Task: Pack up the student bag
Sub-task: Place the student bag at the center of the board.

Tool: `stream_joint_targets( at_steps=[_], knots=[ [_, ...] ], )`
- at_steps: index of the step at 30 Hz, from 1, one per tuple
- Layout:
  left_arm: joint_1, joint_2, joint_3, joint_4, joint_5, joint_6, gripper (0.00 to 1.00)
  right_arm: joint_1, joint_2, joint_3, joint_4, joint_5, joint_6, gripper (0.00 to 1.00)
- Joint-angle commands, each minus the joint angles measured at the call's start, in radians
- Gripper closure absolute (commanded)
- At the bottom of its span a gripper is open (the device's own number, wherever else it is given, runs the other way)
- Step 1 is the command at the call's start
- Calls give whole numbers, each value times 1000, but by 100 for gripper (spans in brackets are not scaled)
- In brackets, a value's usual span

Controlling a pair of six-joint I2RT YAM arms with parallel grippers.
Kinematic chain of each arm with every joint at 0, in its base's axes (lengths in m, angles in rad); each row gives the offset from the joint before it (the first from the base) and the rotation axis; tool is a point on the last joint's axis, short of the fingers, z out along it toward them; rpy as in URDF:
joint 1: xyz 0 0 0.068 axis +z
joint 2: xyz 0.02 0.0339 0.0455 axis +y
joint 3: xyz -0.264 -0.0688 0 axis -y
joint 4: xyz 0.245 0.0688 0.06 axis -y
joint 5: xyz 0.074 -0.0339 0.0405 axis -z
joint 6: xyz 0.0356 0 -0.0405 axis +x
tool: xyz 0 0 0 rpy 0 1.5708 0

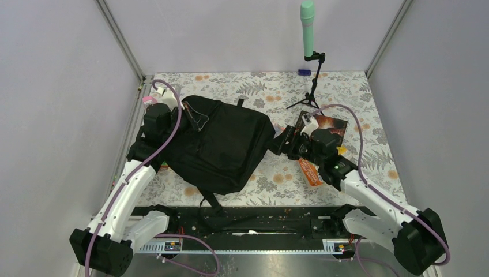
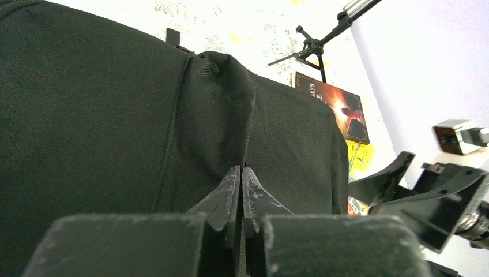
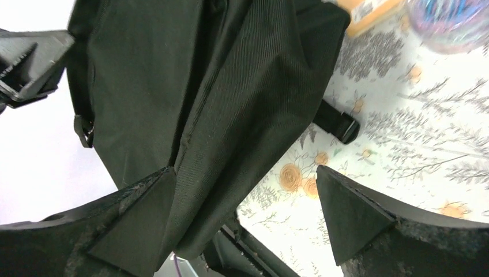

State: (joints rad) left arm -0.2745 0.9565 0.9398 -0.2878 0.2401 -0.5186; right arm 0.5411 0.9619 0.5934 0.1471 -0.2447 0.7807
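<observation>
The student bag (image 1: 225,147) is a large black backpack held up by my left gripper over the floral table cover, left of centre. My left gripper (image 1: 185,114) is at the bag's far left corner. In the left wrist view it (image 2: 242,170) is shut, with a raised fold of the bag's fabric (image 2: 222,104) pinched at its tips. My right gripper (image 1: 284,140) is at the bag's right edge, open wide. In the right wrist view (image 3: 245,170) the bag's edge (image 3: 202,86) hangs between its fingers and rests against the left finger (image 3: 138,213). A black strap end (image 3: 337,121) lies on the cover.
A dark book with a glowing orange cover (image 1: 331,124) lies under the right wrist, with an orange packet (image 1: 310,172) just in front of it. A green microphone (image 1: 308,29) on a small tripod (image 1: 311,95) stands at the back. A pink item (image 1: 149,100) sits at the far left.
</observation>
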Motion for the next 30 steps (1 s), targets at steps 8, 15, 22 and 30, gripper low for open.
stream_joint_targets(
  at_steps=[8,15,22,30],
  knots=[
    [-2,2,-10,187,54,-53,100,139,156,2,297,1,200,2],
    [-13,6,-16,201,83,-63,100,189,238,42,378,28,222,4],
    [-29,8,-12,198,89,-50,100,190,220,109,258,93,129,47],
    [-93,58,74,69,123,76,100,188,72,180,-67,335,-96,100]
  ],
)
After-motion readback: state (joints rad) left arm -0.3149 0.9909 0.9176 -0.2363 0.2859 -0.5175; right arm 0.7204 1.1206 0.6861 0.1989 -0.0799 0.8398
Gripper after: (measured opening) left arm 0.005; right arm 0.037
